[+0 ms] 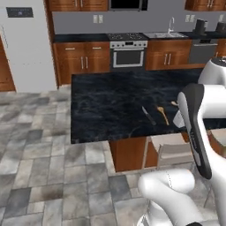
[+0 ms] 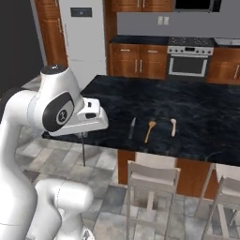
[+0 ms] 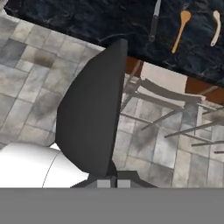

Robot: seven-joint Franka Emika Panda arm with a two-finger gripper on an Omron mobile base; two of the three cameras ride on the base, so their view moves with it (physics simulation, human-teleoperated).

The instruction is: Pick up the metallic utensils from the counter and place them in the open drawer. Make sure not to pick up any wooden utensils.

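On the black stone counter (image 1: 110, 101), near its front edge, lies a slim grey table knife (image 1: 148, 115) (image 2: 132, 127) (image 3: 154, 19). To its right rest two wooden spoons, an orange-tan one (image 1: 163, 114) (image 2: 150, 130) (image 3: 180, 28) and a paler one (image 2: 173, 126) (image 3: 215, 26). My gripper (image 3: 113, 183) is shut and holds a flat, dark utensil. Its hand (image 2: 96, 119) hovers off the counter's front left corner, well short of the knife and tilted down toward the floor. The open drawer is out of view.
Pale stools (image 2: 152, 180) (image 1: 174, 150) stand against the counter's front side, below the utensils. Grey floor tiles (image 1: 39, 145) spread to the left. A fridge (image 1: 26, 44), oven (image 1: 128, 55) and wall cabinets line the back.
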